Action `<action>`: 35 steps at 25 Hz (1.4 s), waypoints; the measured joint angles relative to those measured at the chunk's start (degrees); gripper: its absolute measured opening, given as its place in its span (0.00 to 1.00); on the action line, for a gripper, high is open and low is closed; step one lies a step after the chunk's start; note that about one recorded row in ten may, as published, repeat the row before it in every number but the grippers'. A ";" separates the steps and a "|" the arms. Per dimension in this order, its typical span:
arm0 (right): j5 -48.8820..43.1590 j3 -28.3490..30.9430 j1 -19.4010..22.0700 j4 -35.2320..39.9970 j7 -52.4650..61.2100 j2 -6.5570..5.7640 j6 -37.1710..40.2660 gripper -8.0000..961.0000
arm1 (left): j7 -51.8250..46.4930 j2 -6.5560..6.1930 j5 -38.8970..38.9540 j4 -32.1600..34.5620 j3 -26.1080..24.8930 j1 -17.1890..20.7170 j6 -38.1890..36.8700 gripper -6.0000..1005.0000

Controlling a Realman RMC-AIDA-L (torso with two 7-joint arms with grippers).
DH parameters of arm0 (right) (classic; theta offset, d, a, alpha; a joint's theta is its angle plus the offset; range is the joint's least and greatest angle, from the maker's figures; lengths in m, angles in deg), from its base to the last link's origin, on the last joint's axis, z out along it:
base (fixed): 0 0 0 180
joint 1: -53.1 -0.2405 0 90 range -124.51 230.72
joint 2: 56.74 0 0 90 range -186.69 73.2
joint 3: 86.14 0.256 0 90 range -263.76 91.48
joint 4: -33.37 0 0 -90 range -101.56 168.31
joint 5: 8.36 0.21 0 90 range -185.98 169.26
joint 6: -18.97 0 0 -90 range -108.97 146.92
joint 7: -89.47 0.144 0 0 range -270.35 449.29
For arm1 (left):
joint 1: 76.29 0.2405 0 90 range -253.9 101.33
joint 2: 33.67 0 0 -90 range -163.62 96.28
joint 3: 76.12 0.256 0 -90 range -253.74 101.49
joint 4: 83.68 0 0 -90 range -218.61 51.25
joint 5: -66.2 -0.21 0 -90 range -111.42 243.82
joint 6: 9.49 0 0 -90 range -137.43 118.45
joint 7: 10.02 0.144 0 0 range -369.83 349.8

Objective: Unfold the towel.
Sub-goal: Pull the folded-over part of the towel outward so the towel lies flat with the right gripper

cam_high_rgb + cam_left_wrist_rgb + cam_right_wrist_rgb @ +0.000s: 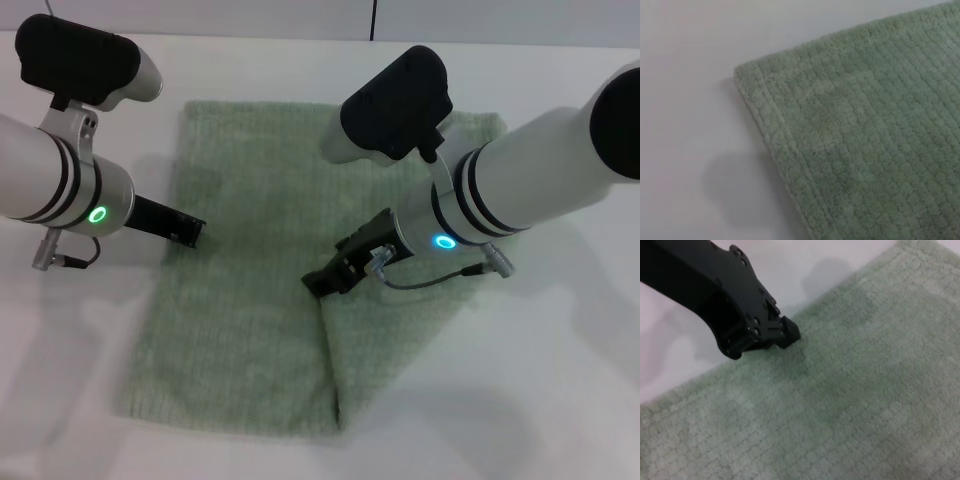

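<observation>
Towel (250, 290), a large pale sage-green terry cloth with fine ribbed lines, lies on the white counter (560, 380) between the two arms; its right part is doubled over, with a fold edge running from mid-cloth toward the near hem. Right hand (322, 281), black, sits low at the top of that fold line, touching or almost touching the pile; whether its fingers are parted or closed on cloth cannot be told. Left hand (190, 232), also black, is at the towel's left edge, about level with the right one, and its opening likewise cannot be judged, nor whether it holds the cloth edge. The step in hand appears to be taking hold of the folded layer. To do it well, the right hand should pinch only the upper layer at its free edge and carry it rightward and low, while the left hand pins the lower layer so the whole cloth does not slide. The right arm hides much of the towel's far right part, the left wrist view shows only a hemmed corner, and the fingertips' contact with the cloth is hard to make out.
</observation>
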 joint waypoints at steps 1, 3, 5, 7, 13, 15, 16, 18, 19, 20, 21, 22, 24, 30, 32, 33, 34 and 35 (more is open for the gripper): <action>0.00 0.00 0.00 0.00 0.00 0.00 0.00 0.66 | 0.00 0.00 0.00 0.00 0.00 0.00 0.00 0.06; -0.08 0.18 -0.34 0.54 -0.06 -0.05 -0.02 0.66 | 0.00 -0.06 -0.04 0.00 -0.15 -0.06 0.02 0.06; -0.13 0.63 -0.69 0.97 -0.44 -0.13 -0.15 0.60 | 0.00 -0.07 -0.06 0.00 -0.28 -0.07 0.04 0.06; -0.15 0.67 -0.79 0.98 -0.63 -0.15 -0.34 0.50 | 0.00 -0.08 -0.06 0.00 -0.28 -0.07 0.04 0.06; -0.29 0.79 -1.19 0.92 -1.25 -0.20 -1.23 0.26 | 0.01 -0.17 -0.07 0.16 -0.31 -0.37 0.04 0.07; -0.29 1.13 -1.19 0.49 -1.31 -0.21 -1.74 0.18 | 0.09 -0.17 -0.07 0.21 -0.31 -0.44 0.04 0.07; -0.28 1.35 -1.18 0.17 -1.35 -0.21 -2.07 0.16 | 0.09 -0.17 -0.07 0.21 -0.31 -0.44 0.04 0.07; -0.26 1.74 -1.08 -0.41 -1.42 -0.22 -2.68 0.12 | 0.11 -0.17 -0.06 0.28 -0.31 -0.48 0.08 0.07; -0.26 1.93 -1.02 -0.70 -1.46 -0.21 -2.99 0.10 | 0.11 -0.17 -0.06 0.33 -0.31 -0.49 0.10 0.07; -0.26 2.33 -0.87 -1.38 -1.50 -0.22 -3.64 0.07 | 0.13 -0.17 -0.06 0.36 -0.29 -0.50 0.11 0.07; -0.26 2.33 -0.87 -1.38 -1.50 -0.22 -3.64 0.05 | 0.16 -0.17 -0.06 0.41 -0.26 -0.50 0.12 0.07; -0.26 2.54 -0.82 -1.71 -1.51 -0.22 -3.98 0.03 | 0.16 -0.17 -0.06 0.41 -0.26 -0.50 0.12 0.07; -0.26 3.10 -0.74 -2.76 -1.52 -0.21 -5.34 0.01 | 0.20 -0.17 -0.06 0.45 -0.16 -0.51 0.13 0.07; -1.05 6.04 -0.46 -7.74 -1.15 -0.26 -12.15 0.01 | 0.16 -0.10 -0.06 0.16 0.05 -0.48 0.13 0.07; -1.62 6.53 -0.37 -8.79 -0.95 -0.27 -13.43 0.01 | 0.17 -0.09 -0.06 0.08 0.10 -0.42 0.13 0.08; -3.29 7.25 -0.25 -10.84 -0.18 -0.28 -15.55 0.01 | 0.24 -0.08 -0.06 0.09 0.12 -0.42 0.13 0.08; -3.29 7.25 -0.25 -10.84 -0.18 -0.28 -15.55 0.01 | 0.27 -0.08 -0.06 0.14 0.13 -0.44 0.13 0.08; -5.05 7.53 -0.16 -13.00 0.73 -0.26 -17.41 0.01 | 0.30 -0.08 -0.06 0.25 0.12 -0.48 0.13 0.08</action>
